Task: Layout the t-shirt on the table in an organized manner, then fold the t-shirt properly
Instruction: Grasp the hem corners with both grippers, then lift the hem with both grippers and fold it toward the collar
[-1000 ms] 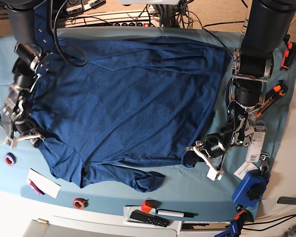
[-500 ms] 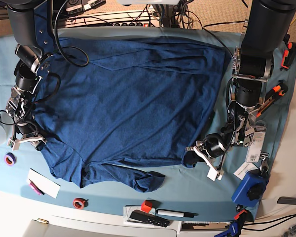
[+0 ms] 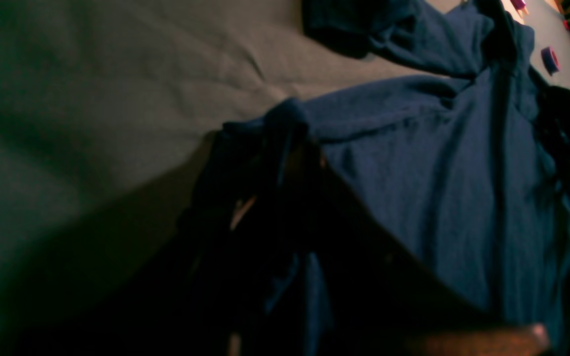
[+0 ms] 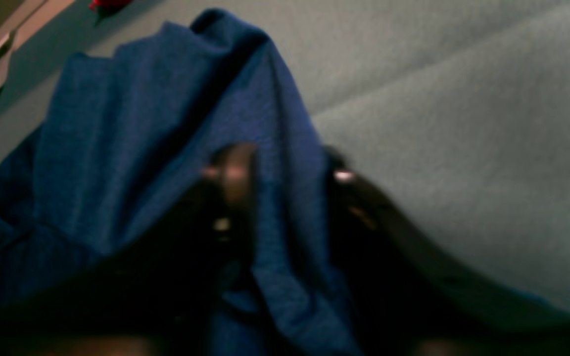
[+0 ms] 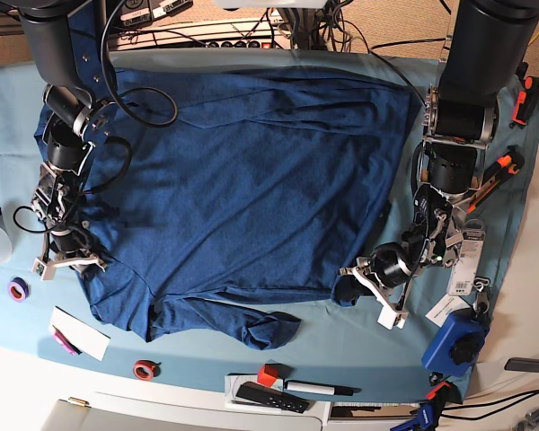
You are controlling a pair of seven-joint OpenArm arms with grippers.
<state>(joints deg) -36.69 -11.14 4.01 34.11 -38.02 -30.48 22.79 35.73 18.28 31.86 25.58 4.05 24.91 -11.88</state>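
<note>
The navy t-shirt (image 5: 242, 180) lies spread across the teal table (image 5: 341, 337), with a crumpled sleeve at the near edge. On the base view's right, my left gripper (image 5: 359, 277) is shut on the shirt's near right hem corner. The left wrist view shows that corner bunched (image 3: 265, 143) at the dark fingers. On the base view's left, my right gripper (image 5: 65, 262) sits low at the shirt's left edge. In the right wrist view a raised fold of the t-shirt (image 4: 141, 123) runs between the fingers (image 4: 235, 173), which are closing on it above the table (image 4: 463, 99).
A purple tape ring (image 5: 18, 289), a white card (image 5: 79, 332) and a red ring (image 5: 145, 368) lie near the front left. A red block (image 5: 268, 374), a black remote (image 5: 269, 397) and a marker (image 5: 319, 388) sit at the front edge. A blue tool (image 5: 454, 341) and orange-handled tools (image 5: 499, 175) lie right.
My right arm has shifted right and slightly toward the near edge onto the shirt's left edge, and its jaws are closing on a fold. The left arm has not moved.
</note>
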